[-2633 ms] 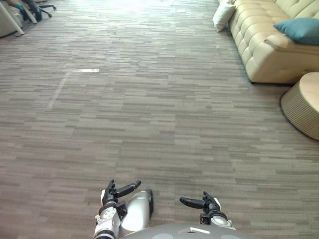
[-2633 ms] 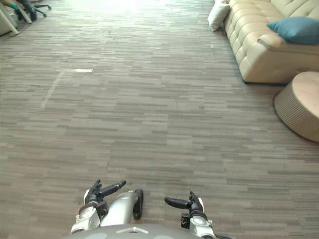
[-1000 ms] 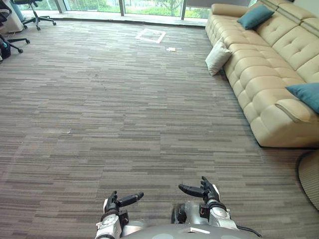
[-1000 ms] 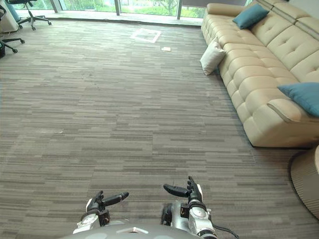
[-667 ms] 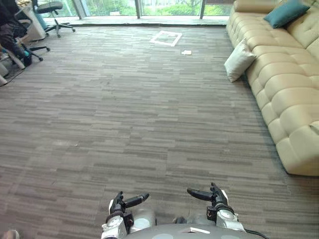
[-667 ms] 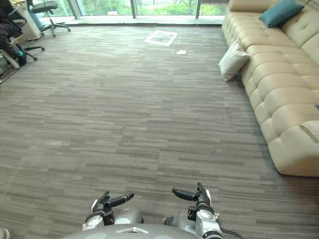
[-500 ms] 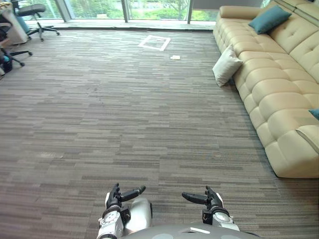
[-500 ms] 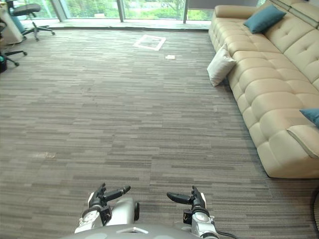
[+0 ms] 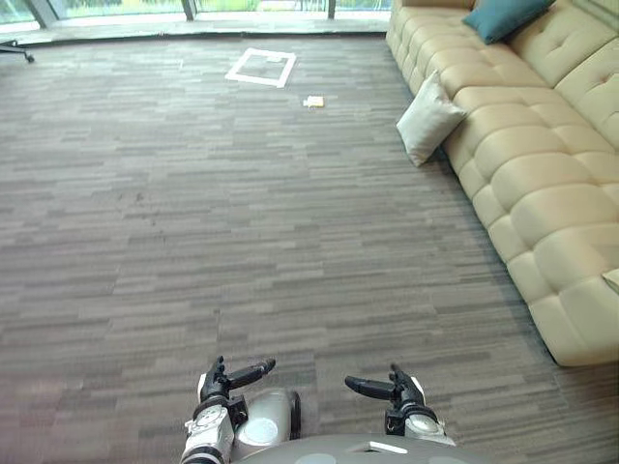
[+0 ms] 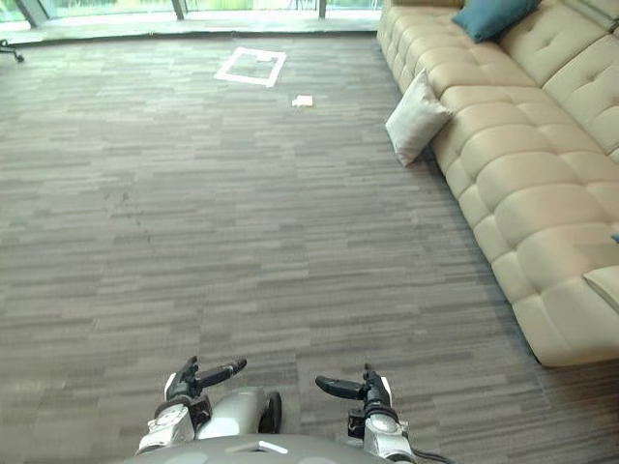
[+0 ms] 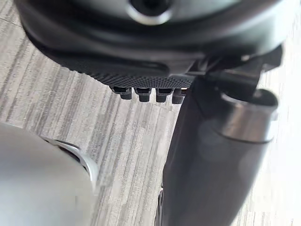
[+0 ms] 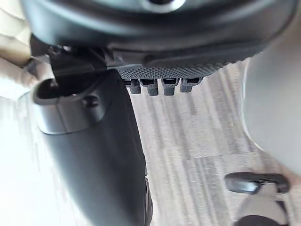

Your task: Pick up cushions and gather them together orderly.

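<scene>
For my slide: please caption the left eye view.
Empty left hand and right hand; white cushion against beige sofa, teal cushion on it.

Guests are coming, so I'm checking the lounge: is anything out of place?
Yes. The cream cushion is on the carpet, leaning against the front of the sofa rather than on its seat. A small pale scrap also lies farther off.

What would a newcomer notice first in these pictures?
A long cream tufted leather sofa runs along the right side, a teal cushion on its far end. An off-white cushion leans on the carpet against the sofa's front. The left robot hand and right robot hand hang empty, low in front.
</scene>
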